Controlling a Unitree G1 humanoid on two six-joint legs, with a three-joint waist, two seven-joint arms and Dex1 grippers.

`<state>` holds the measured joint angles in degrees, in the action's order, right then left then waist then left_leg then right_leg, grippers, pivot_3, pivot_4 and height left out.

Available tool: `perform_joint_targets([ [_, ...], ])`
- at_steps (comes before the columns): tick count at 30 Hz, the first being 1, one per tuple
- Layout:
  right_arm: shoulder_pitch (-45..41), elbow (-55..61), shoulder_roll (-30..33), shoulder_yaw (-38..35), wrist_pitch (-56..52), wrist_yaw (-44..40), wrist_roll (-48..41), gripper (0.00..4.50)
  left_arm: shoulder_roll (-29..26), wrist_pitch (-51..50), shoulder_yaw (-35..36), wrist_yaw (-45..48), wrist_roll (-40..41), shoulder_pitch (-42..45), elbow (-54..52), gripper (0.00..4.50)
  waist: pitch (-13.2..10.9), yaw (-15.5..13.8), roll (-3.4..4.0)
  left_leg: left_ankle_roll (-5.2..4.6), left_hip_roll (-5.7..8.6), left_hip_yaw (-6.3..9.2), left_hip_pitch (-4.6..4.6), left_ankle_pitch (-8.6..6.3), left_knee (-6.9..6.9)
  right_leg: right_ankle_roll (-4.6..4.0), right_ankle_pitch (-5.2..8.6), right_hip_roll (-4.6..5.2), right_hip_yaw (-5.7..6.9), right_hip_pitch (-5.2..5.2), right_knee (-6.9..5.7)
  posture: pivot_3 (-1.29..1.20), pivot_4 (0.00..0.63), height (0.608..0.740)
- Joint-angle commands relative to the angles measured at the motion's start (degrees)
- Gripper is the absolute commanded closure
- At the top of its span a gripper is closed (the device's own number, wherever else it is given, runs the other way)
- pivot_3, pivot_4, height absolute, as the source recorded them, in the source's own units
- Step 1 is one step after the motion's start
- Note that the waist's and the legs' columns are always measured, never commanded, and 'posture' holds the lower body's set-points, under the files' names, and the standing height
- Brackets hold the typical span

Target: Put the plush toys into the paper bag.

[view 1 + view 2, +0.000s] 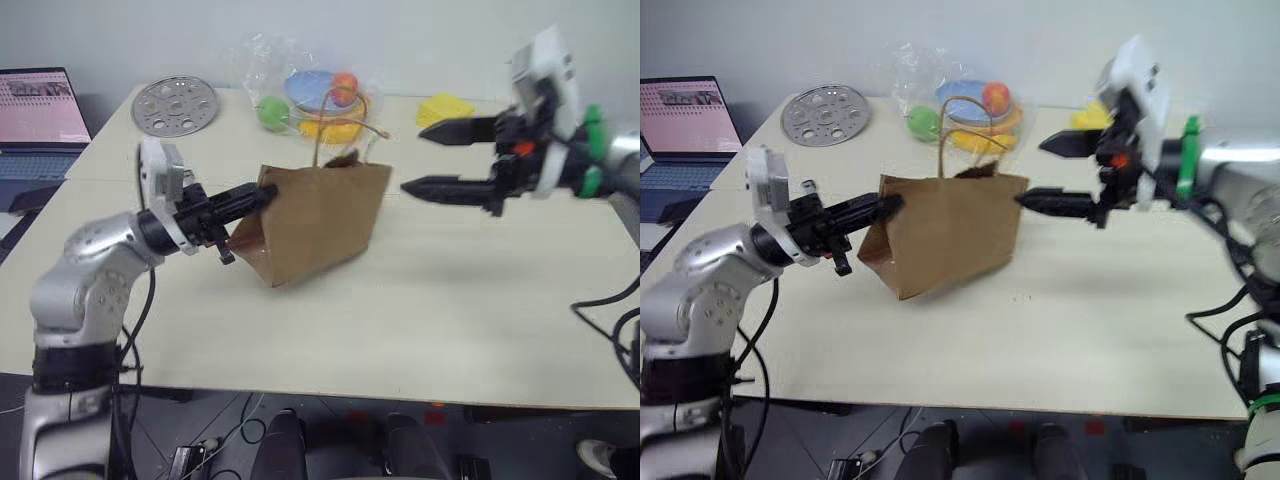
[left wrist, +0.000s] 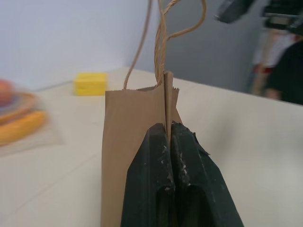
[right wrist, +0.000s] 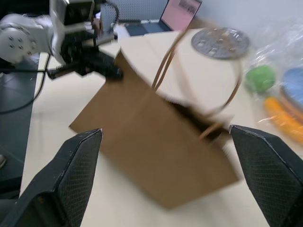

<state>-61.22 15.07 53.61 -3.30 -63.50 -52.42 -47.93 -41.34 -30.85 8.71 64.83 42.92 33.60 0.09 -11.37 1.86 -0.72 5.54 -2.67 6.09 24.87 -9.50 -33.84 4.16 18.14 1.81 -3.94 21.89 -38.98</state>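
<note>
**Bag pinched at its left edge, right jaws wide beside it**

Far to my left an open laptop (image 1: 38,115) sits off the table's corner, and a round perforated metal disc (image 1: 176,105) lies on the pale table (image 1: 450,330) near its back edge.

My left gripper (image 1: 258,197) reaches in level from the left, its two black fingers pressed tight together on the upper left edge of the paper bag (image 1: 320,225). From my left wrist I see the paper's folded edge squeezed between my fingertips (image 2: 163,142), with the twine handles (image 2: 163,42) rising above them.

The bag stands in the middle of the table, tilted, its bottom left corner lower and nearer to me, its mouth up. A dark gap shows at the mouth, and I cannot tell what is inside. The plush toys cannot be made out anywhere.

Behind the bag lies a clear plastic bag (image 1: 960,105) holding a blue plate, a green ball and orange and yellow fruit. Further right is a yellow block (image 1: 445,108).

My right gripper (image 1: 440,158) hangs above the table just right of the bag's top edge, pointing at it, jaws spread wide and holding nothing.
</note>
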Motion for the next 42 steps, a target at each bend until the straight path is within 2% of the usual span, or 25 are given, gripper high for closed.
perform_joint_targets([
  [1,-3.6,-1.2,3.44,-2.51,-1.51,-4.51,-2.65,0.0,0.22,3.76,-3.7,11.73,-2.27,6.24,8.74,4.46,0.01,0.08,-0.01,0.0,-0.08,0.03,0.0,0.0,0.08,-0.02,0.01,-0.09,0.02,0.04,-0.01,0.0,0.15,0.74],
  [6,-3.74,-2.65,6.54,-2.13,-3.51,-8.71,-4.22,0.0,4.35,10.37,-7.19,18.69,-7.22,13.64,18.72,4.46,-0.01,0.33,0.01,-0.02,-0.15,0.02,0.02,-0.01,0.09,-0.08,0.04,-0.16,0.01,0.1,-0.02,0.0,0.15,0.74],
  [8,-3.08,-2.31,7.22,-1.03,-2.73,-8.94,-2.54,0.0,7.05,21.38,-9.3,21.98,-13.05,15.17,28.64,4.46,0.0,0.29,0.02,-0.02,-0.15,0.01,0.04,-0.01,0.09,-0.08,0.04,-0.16,0.0,0.12,-0.03,0.0,0.15,0.74],
  [10,-1.92,-1.67,7.08,-0.47,-1.93,-8.13,-1.36,0.0,8.68,28.23,-10.43,20.7,-18.51,16.54,40.12,4.46,0.02,0.33,0.04,-0.02,-0.14,0.01,0.02,-0.01,0.07,-0.08,0.04,-0.16,0.01,0.1,-0.04,0.0,0.15,0.74],
  [12,-0.95,-0.99,6.41,-0.61,-1.67,-6.37,-0.62,0.0,9.49,32.49,-8.66,16.64,-20.61,17.42,45.39,4.46,0.01,0.63,0.04,-0.03,-0.14,0.0,0.01,-0.01,0.02,-0.07,0.04,-0.16,-0.01,0.1,-0.07,0.0,0.15,0.74],
  [16,1.53,1.14,5.91,-2.09,-1.51,-5.27,-0.84,0.0,9.54,34.01,-6.22,11.75,-21.78,16.5,44.84,4.46,0.01,0.85,0.03,-0.02,-0.14,0.02,0.09,-0.01,-0.03,-0.06,0.03,-0.15,-0.04,0.15,-0.12,0.0,0.15,0.74],
  [23,3.48,2.3,3.42,-2.69,-0.21,-2.85,-0.54,0.0,12.4,38.72,-4.07,-10.43,-29.01,7.84,34.24,4.46,0.02,0.77,0.05,-0.02,-0.13,0.03,0.05,-0.01,-0.04,-0.06,0.03,-0.12,-0.05,0.1,-0.17,0.0,0.15,0.74],
  [25,3.84,2.2,3.33,-2.31,0.74,-2.76,0.27,0.0,12.9,40.45,-3.68,-12.66,-29.63,6.64,31.77,4.46,0.02,0.69,0.05,-0.02,-0.13,0.04,0.04,0.0,-0.08,-0.06,0.02,-0.12,-0.04,0.09,-0.2,0.0,0.15,0.74],
  [26,4.0,2.17,3.25,-2.28,0.88,-2.77,0.24,0.0,12.3,39.31,-4.5,-9.67,-28.76,6.15,30.25,4.46,0.02,0.65,0.05,-0.02,-0.12,0.03,0.04,0.0,-0.09,-0.06,0.02,-0.12,-0.05,0.09,-0.2,0.0,0.15,0.74],
  [29,4.11,2.56,2.37,-2.31,0.47,-1.92,-0.64,0.0,9.86,31.94,-5.07,1.17,-22.33,5.21,24.5,3.89,0.01,0.62,0.05,-0.01,-0.12,0.03,0.04,0.0,-0.09,-0.06,0.02,-0.12,-0.04,0.09,-0.23,0.0,0.15,0.74],
  [31,4.36,2.71,1.84,-2.24,0.57,-1.64,-0.81,0.0,10.34,26.54,-2.69,0.98,-17.9,5.25,21.51,3.3,0.01,0.6,0.05,-0.01,-0.12,0.03,0.04,0.0,-0.09,-0.06,0.02,-0.13,-0.03,0.1,-0.25,0.0,0.15,0.74],
  [34,4.85,2.66,1.08,-1.95,1.16,-1.25,-0.31,0.0,10.4,23.12,-1.82,0.45,-15.56,4.46,17.15,2.4,0.01,0.55,0.05,-0.01,-0.12,0.03,0.05,0.0,-0.09,-0.06,0.02,-0.12,-0.03,0.1,-0.25,0.0,0.15,0.74],
  [39,5.05,2.58,0.77,-1.95,1.66,-1.14,-0.28,0.0,6.25,14.26,-0.76,1.58,-11.56,0.64,8.4,0.84,0.01,0.84,0.05,-0.01,-0.12,0.04,0.04,0.0,-0.08,-0.06,0.02,-0.13,-0.03,0.11,-0.27,0.0,0.15,0.74],
  [42,5.08,2.51,0.7,-2.24,1.65,-0.97,-0.49,0.0,5.13,13.82,0.29,0.29,-11.34,-1.64,4.31,0.03,0.01,1.02,0.05,-0.01,-0.13,0.05,0.04,0.0,-0.08,-0.06,0.02,-0.13,-0.03,0.12,-0.3,0.0,0.15,0.74],
])
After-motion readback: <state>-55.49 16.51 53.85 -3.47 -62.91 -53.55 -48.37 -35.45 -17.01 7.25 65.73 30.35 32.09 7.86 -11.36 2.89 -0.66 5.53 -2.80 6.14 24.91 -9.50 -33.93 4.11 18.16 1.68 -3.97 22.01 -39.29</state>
